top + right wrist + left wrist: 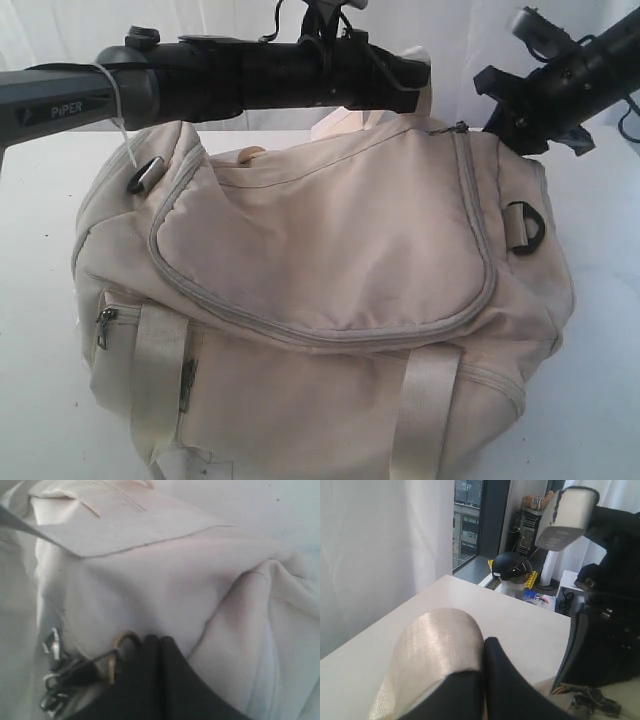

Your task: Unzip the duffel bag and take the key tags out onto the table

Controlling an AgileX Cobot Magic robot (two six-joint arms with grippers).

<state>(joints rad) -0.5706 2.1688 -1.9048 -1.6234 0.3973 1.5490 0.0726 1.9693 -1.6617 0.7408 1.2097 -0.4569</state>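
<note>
right wrist view: duffel bag touches the closed right fingers.

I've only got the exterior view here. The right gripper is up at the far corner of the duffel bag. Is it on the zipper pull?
Observer: The right wrist view shows the right gripper shut. A metal ring sits just beside its fingers and does not seem to be between them.
Operator: And the left gripper, is it holding anything?
Observer: Yes. The left wrist view shows the left gripper closed on the duffel bag's cream strap, pointing out over the table.
Operator: Any key tags showing?
Observer: None in any view. The right wrist view shows only cream fabric and metal fittings of the duffel bag.
</note>
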